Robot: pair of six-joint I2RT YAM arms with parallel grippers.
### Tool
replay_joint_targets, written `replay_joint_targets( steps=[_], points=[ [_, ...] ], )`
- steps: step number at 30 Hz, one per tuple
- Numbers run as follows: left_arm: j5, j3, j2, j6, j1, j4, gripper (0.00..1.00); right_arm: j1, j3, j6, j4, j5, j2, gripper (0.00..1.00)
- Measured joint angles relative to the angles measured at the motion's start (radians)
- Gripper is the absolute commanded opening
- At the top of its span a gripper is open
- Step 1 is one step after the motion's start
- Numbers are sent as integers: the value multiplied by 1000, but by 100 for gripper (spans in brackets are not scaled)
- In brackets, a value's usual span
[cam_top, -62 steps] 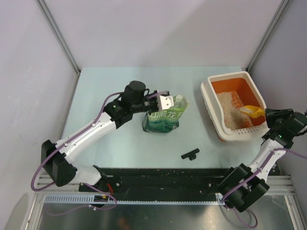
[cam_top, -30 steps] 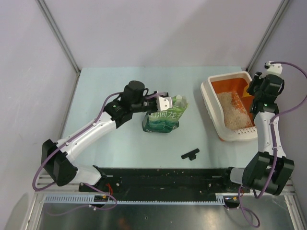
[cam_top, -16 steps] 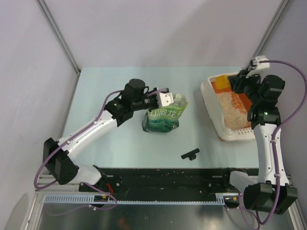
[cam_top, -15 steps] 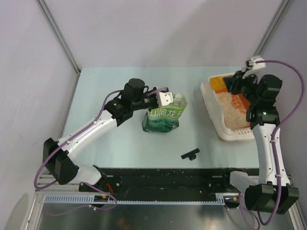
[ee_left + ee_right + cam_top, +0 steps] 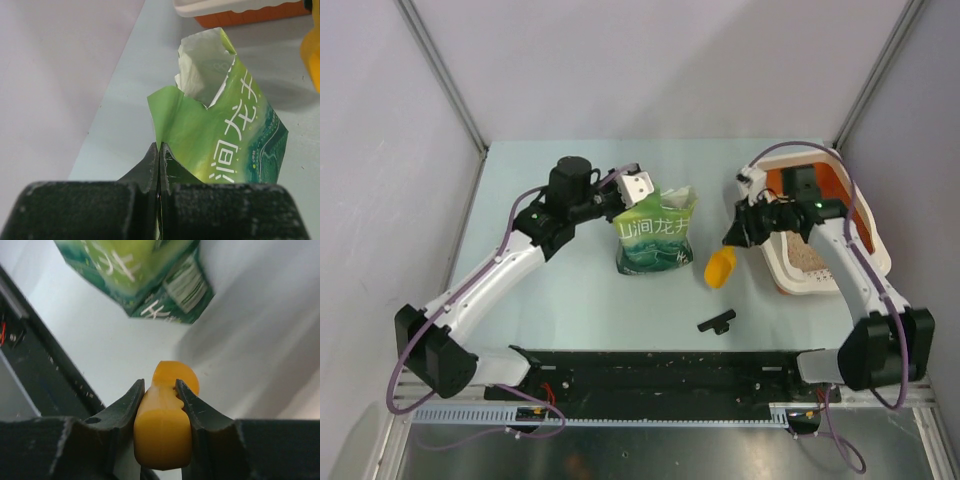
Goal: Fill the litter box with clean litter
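Right gripper (image 5: 734, 233), clasping the orange scoop (image 5: 720, 268), has swung from the litter box (image 5: 815, 287) toward the green bag (image 5: 655, 235), whose top the left gripper (image 5: 638, 187) pinches. Clean litter (image 5: 805, 255) only partly covers the box, but the scoop is about to be laid down on the table.

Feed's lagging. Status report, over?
Left gripper shut on green bag top edge. Right gripper holds orange scoop, between bag and litter box. Clean litter partly covers its floor. Small black piece on table, nearer the bases.
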Motion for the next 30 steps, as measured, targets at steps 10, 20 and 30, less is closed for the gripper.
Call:
replay_joint_targets(
  steps=[10,20,30],
  points=[
    [-1,-82,-96,-14,15,-6,0,56,225,-194,-299,-21,387,20],
    [15,-94,-107,-36,17,-2,0,-12,498,-180,-395,15,647,73],
    [60,-61,-50,-64,15,16,0,-28,531,-119,-223,26,557,72]
  ],
)
